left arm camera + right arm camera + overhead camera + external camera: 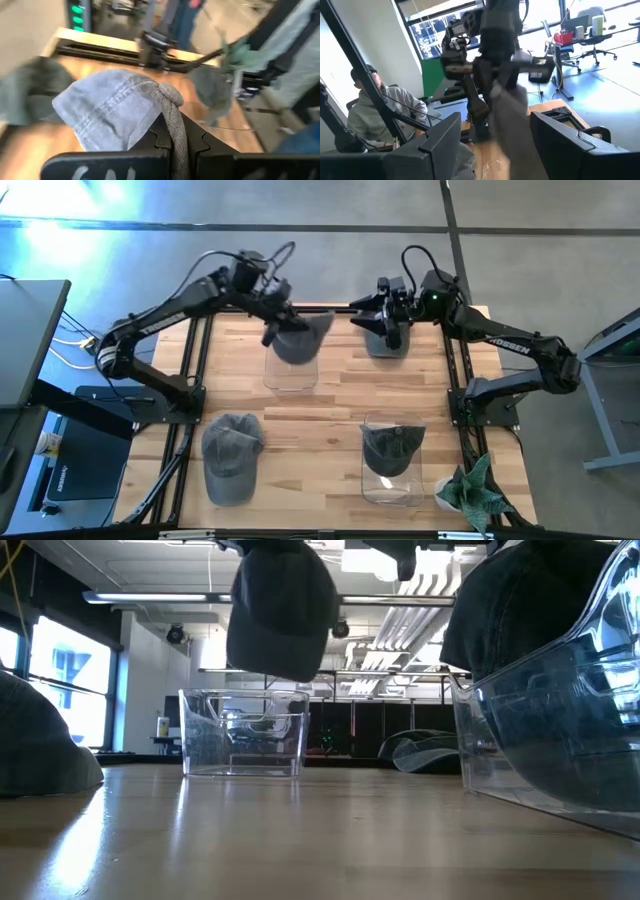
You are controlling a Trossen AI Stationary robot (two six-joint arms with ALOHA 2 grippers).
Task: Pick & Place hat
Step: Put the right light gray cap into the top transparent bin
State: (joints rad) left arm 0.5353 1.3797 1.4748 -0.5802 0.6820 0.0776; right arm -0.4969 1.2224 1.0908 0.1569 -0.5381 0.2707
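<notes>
Left hand (272, 332) is clamped on a soft, light denim hat (300, 337) hanging limp over the clear bin (291, 370) near the table's far edge, gripped by bunched fabric; right hand (372, 320) open, empty.

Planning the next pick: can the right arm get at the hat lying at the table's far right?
Probably yes: the right gripper is open, empty and right over that hat, with nothing between; the left gripper holds another hat.

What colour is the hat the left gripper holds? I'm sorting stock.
Grey hat, shut in the left gripper; clearest in the left wrist view.
</notes>
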